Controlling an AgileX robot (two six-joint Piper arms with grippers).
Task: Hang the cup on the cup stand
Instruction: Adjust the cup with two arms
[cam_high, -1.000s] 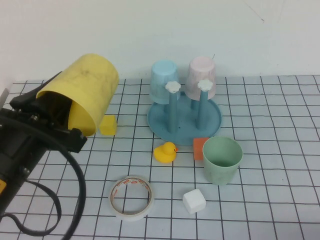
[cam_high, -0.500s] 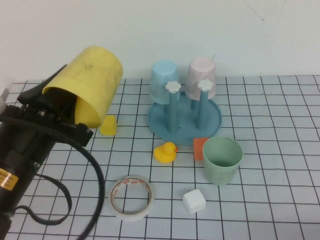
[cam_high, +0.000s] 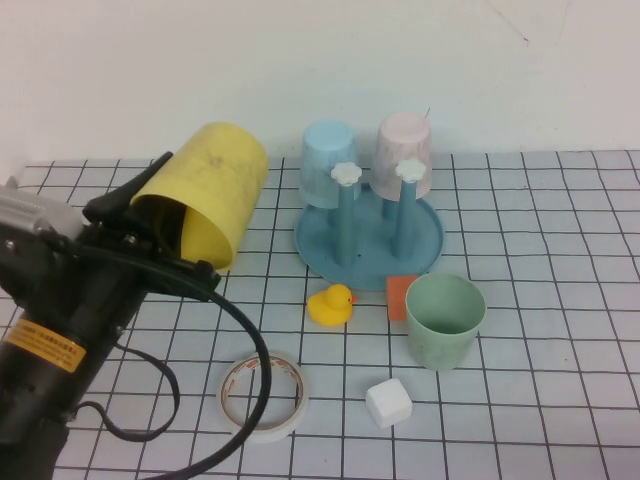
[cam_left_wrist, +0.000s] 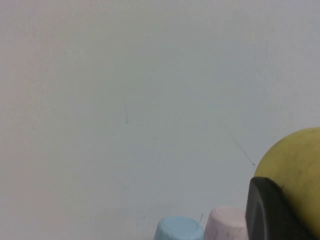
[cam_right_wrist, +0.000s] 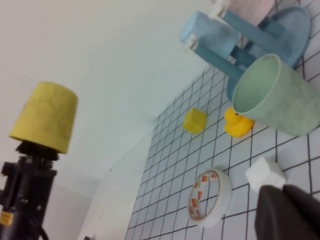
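From the high view: left gripper (cam_high: 150, 235) clamped on the rim of the yellow cup (cam_high: 208, 190), one finger inside the mouth, held aloft over the left of the gridded table (cam_high: 560, 300), base tilted up and toward the cup stand (cam_high: 368, 235); carried rightward and closer to the stand than half a second ago, now hiding the small yellow block seen earlier beside it. On the stand, a light blue cup (cam_high: 327, 160) and a pink cup (cam_high: 405, 152) inverted at the back, two front posts with white flower caps bare. Rubber duck (cam_high: 331, 303), orange block (cam_high: 400, 295), green cup (cam_high: 445, 320), tape roll (cam_high: 263, 393) and white cube (cam_high: 388, 402) unmoved in front. From the left wrist view: only a dark finger (cam_left_wrist: 272, 210) against the yellow cup, pale cup bottoms below. From the right wrist view: right gripper (cam_right_wrist: 287, 212) low near the white cube, jaws shut and empty; yellow cup upturned atop the left arm, well apart from the stand
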